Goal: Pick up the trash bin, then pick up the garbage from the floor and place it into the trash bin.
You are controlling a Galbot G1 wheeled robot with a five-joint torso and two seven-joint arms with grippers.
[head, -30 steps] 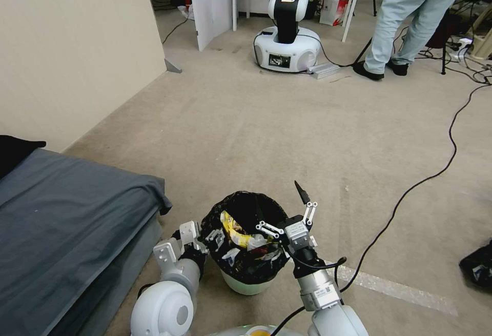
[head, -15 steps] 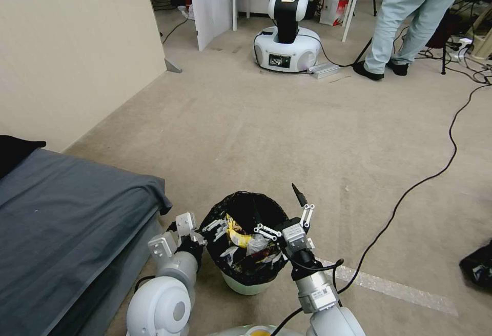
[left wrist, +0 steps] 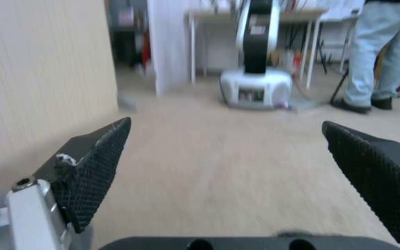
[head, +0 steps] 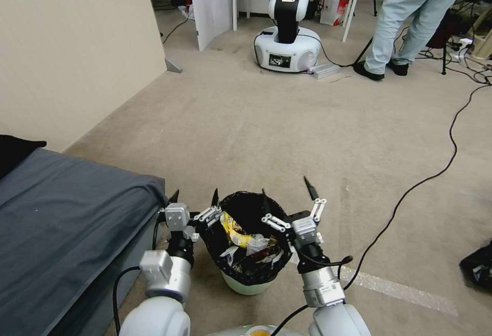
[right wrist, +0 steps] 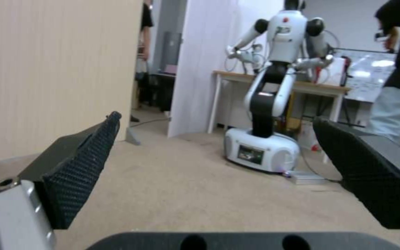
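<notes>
The trash bin [head: 247, 282], white with a black liner over its rim, stands on the floor [head: 287, 131] right in front of me. Inside it lies garbage: a yellow wrapper [head: 232, 227] and a crumpled white tissue [head: 256, 244]. My left gripper [head: 195, 197] is open just beside the bin's left rim and points forward; in the left wrist view the left gripper [left wrist: 225, 121] has bare carpet between its wide-apart fingers [left wrist: 93, 166]. My right gripper [head: 287, 192] is open above the bin's right rim and holds nothing; in its own wrist view the right gripper [right wrist: 216, 118] has its jaws spread wide.
A bed with a grey cover [head: 66, 223] fills the near left, a beige wall [head: 66, 43] behind it. A black cable [head: 410, 187] crosses the carpet on the right toward my right arm. Another robot [head: 287, 43] and a person's legs [head: 405, 23] stand far ahead.
My left gripper came off the bin's left rim, rose and turned to point forward, open. My right gripper shifted slightly up and to the right. The bin stayed put.
</notes>
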